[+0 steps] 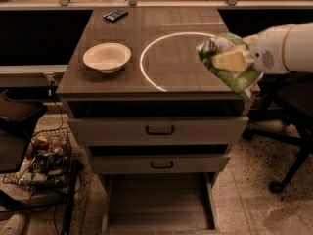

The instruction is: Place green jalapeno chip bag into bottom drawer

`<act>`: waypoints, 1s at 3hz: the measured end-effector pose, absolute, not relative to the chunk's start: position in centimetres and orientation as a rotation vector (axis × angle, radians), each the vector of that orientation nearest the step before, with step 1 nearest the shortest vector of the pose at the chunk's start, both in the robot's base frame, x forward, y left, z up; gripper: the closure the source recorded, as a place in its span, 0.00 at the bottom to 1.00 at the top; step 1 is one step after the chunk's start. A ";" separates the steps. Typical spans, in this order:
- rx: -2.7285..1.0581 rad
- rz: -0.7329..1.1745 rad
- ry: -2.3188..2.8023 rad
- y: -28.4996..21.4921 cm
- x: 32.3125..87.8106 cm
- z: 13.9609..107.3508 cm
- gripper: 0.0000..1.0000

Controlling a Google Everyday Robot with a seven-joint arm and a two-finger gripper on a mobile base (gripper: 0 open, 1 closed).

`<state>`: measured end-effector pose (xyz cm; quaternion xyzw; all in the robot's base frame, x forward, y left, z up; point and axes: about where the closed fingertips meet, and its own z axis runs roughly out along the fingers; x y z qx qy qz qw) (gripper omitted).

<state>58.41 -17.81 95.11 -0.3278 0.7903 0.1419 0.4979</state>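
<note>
My gripper [230,58] comes in from the right on a white arm and is shut on the green jalapeno chip bag [232,75], a crumpled light-green foil bag. It holds the bag in the air over the cabinet top's right front corner. The bag hangs down past the front edge. The bottom drawer [159,204] is pulled out at floor level below the cabinet, with a flat bare floor and thin side walls. It lies lower and to the left of the bag.
A white bowl [107,57] sits on the left of the cabinet top [161,23], with a small dark packet [116,14] at the back. Two upper drawers [159,130] with black handles are shut. A wire basket of clutter [41,160] is left; an office chair base [288,151] right.
</note>
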 end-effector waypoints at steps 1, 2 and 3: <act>-0.956 0.383 1.902 -18.3 53.0 91.7 1.00; -1.196 0.394 1.848 -18.7 49.9 88.5 1.00; -1.327 0.370 1.783 -18.3 48.9 87.9 1.00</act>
